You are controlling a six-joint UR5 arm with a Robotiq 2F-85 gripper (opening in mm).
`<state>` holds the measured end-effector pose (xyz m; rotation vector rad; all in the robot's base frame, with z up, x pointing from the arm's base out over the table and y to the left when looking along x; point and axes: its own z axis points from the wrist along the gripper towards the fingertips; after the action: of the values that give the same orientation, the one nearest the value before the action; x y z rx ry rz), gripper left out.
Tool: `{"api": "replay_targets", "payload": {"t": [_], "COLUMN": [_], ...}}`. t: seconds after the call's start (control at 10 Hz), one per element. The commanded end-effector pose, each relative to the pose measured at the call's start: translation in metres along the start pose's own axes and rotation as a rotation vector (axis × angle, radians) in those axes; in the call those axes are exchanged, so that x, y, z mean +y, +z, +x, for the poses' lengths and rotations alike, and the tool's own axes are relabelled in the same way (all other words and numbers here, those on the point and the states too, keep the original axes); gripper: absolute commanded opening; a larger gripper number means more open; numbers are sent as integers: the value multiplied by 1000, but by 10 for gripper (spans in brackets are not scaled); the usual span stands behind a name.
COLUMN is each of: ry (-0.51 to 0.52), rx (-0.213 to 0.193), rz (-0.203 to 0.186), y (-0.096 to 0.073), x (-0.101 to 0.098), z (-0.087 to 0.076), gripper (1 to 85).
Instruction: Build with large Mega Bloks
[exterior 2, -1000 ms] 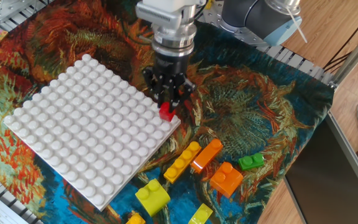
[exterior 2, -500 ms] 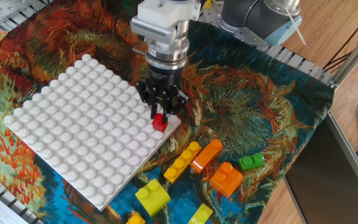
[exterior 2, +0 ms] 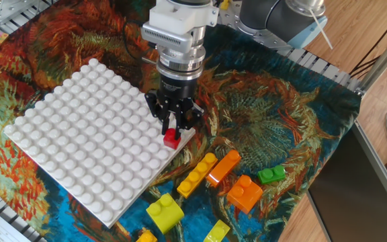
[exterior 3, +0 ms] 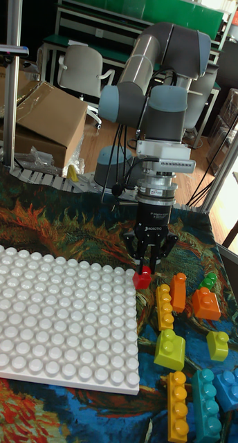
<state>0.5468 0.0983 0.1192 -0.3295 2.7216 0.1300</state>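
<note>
Red plastic is what I watch: the small red block (exterior 2: 172, 138) sits pinched between the tips of my hand (exterior 2: 173, 131), right at the near-right edge of the white baseplate (exterior 2: 79, 134). Over the last second I have carried it from just past that edge inward and lower, so it is now over the outermost studs. From the tall fixed view the red block (exterior 3: 141, 279) looks to touch the plate's corner region, though I cannot tell whether it is seated. I judge the placement is close, with a downward press and a release to follow. The hand (exterior 3: 145, 266) is narrow, closed on the block. The other bricks wait on the patterned cloth: a yellow bar (exterior 2: 197, 175) beside an orange bar (exterior 2: 224, 167), an orange brick (exterior 2: 245, 193), a green one (exterior 2: 271, 175).
</note>
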Motion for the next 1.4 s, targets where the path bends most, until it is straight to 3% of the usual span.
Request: {"api": "replay_targets", "payload": {"t": [0.0,0.3,0.6,1.3], "ry": [-22,-34,-33,-58], "rx": [-30,-51,-19,-14], "rz": [-2,-10,1,13], "y": [0,11,8,8], "x": [-1,-7,-6,-9], "z": [-9,-3,0,0], "gripper": [13,13,13,13]}}
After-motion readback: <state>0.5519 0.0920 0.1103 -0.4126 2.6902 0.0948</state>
